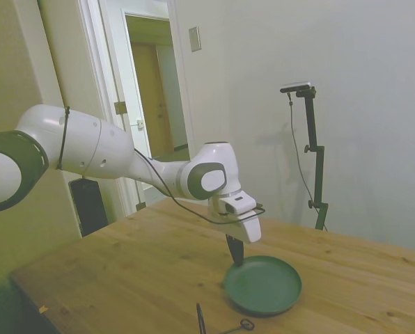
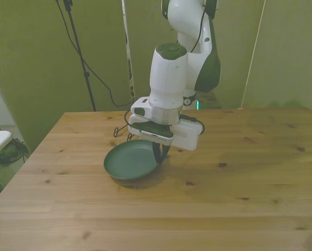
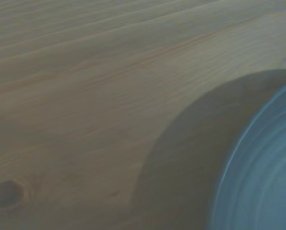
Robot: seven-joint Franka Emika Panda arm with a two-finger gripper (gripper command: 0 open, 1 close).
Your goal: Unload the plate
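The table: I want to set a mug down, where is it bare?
Bare wood spans the table from the plate to the near edge and across the front view's right. It is crowded only around the plate, where the claw grips its rim.

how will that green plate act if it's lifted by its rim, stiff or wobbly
The plate looks rigid and holds its round shape, so it will probably lift as one stiff piece. The pincer sits at one edge only, so the far side may sag or swing. Its plain matte rim might slip.

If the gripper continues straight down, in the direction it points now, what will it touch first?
Most likely the plate: the gripper points down at its rim on the front view's right. Depth is unclear, so it may already touch the rim, and just outside it lies the wooden table.
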